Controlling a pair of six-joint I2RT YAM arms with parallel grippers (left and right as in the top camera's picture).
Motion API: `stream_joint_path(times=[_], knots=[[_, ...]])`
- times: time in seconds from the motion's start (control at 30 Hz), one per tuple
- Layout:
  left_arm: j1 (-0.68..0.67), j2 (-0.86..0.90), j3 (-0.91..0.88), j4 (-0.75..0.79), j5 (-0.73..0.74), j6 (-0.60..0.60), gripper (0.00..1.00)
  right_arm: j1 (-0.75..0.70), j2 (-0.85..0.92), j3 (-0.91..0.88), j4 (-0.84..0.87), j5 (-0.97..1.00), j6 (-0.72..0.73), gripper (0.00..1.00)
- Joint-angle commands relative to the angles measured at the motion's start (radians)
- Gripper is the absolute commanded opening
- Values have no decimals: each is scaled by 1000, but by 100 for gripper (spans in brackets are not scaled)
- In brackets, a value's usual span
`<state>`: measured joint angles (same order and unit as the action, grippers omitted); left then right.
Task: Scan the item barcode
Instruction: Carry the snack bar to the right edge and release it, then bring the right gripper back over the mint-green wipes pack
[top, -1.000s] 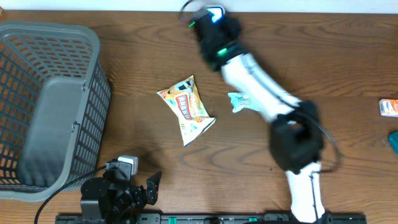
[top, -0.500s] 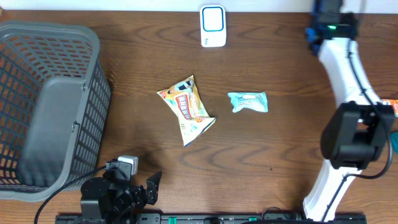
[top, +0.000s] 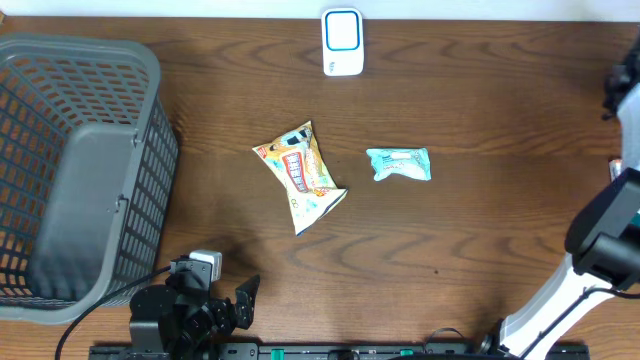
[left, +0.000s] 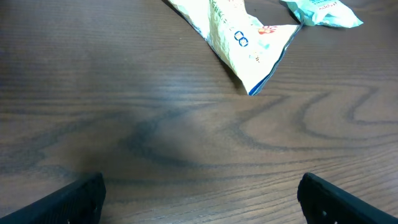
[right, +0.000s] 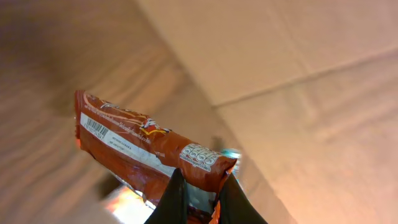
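Note:
My right gripper is shut on one end of a red-brown snack packet. The packet juts up and to the left in the right wrist view, and its barcode shows near the far end. In the overhead view only the right arm shows, at the right edge; the packet is hidden there. A white and blue scanner stands at the back middle of the table. At the front left, low over bare wood, my left gripper stands wide open and holds nothing.
A yellow snack bag lies mid-table with a small teal packet to its right; both show at the top of the left wrist view. A grey plastic basket fills the left side.
The right arm has swung from over the scanner at the back middle to the far right edge, which uncovers the scanner. The left arm and the packets on the table have not moved.

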<state>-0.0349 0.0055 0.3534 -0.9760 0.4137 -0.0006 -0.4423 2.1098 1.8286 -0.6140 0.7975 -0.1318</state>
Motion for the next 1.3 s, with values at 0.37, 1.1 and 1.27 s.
stream_joint_path(times=[0.37, 1.1, 1.27], knots=[[-4, -1, 0, -12, 9, -1, 99, 18, 9, -5, -23, 57, 3, 85], [-4, -1, 0, -12, 9, -1, 99, 477, -187, -5, -434, -724, 389, 99], [-4, -1, 0, -12, 9, -1, 99, 626, -187, -10, -668, -725, 760, 99]])
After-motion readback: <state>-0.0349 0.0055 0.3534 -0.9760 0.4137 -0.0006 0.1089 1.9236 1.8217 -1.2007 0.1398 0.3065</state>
